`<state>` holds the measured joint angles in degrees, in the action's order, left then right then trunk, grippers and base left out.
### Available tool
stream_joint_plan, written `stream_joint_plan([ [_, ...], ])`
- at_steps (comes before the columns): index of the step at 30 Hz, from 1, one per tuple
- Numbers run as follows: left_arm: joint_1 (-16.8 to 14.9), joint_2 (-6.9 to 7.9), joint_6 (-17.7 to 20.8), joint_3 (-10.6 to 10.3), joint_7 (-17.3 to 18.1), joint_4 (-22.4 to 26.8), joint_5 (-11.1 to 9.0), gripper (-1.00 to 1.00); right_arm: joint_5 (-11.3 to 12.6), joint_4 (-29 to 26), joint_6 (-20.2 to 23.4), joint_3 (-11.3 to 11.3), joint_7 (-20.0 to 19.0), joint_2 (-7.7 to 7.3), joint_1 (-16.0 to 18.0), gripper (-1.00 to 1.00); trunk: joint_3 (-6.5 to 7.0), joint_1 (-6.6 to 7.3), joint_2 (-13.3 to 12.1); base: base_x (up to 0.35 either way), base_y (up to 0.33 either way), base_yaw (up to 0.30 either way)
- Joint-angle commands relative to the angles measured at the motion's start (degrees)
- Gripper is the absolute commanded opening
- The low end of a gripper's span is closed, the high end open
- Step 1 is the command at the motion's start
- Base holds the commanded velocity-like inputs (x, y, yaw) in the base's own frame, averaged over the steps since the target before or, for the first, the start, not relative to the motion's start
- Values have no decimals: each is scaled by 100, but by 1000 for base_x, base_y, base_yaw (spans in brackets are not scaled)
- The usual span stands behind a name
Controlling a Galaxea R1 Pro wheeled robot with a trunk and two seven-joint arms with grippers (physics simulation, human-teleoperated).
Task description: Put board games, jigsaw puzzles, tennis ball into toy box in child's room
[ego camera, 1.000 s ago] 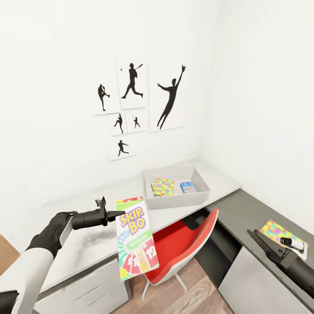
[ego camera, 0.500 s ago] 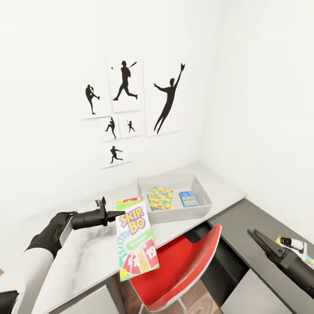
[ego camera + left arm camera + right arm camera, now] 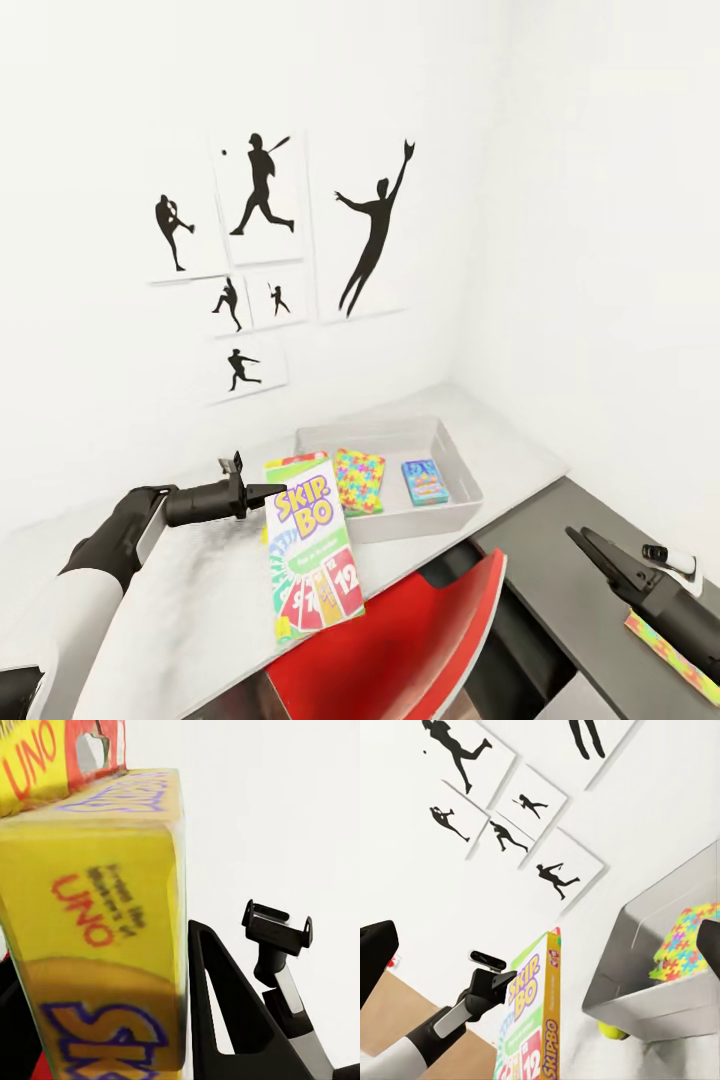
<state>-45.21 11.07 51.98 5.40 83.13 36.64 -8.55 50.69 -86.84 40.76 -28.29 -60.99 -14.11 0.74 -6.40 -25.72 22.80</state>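
Left pincer clamped on Skip-Bo box above table, right pincer spread, toy box beyond

A pale grey-white counter is seen running along a white wall into the room's corner. A shallow light-grey toy box is set directly on it near the corner end. A small yellow-green tennis ball is seen lying on the counter just beside the toy box's outer wall. A lower, dark-grey-topped counter adjoins it along the side wall, and a flat multicoloured jigsaw puzzle box is laid on that surface.
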Motion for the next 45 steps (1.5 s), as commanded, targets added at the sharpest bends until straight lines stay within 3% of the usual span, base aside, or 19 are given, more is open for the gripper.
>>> stream_joint_plan([
  [1, -5, 0, 61, 4, 21, 1, -15, -100, 26, 0, 37, -1, -1, 4, 5, 100, -12, -7, 12, 307, -64, 0],
  [15, -5, 8, 59, 4, 18, 1, -15, -100, 21, 0, 37, 0, -1, 24, 5, 100, -12, -7, 12, 213, -109, 0],
  [45, 30, 0, 87, 11, -14, 1, -15, -100, 19, -13, 22, 7, -7, 30, 5, 100, -12, -7, 12, 6, -41, 0],
])
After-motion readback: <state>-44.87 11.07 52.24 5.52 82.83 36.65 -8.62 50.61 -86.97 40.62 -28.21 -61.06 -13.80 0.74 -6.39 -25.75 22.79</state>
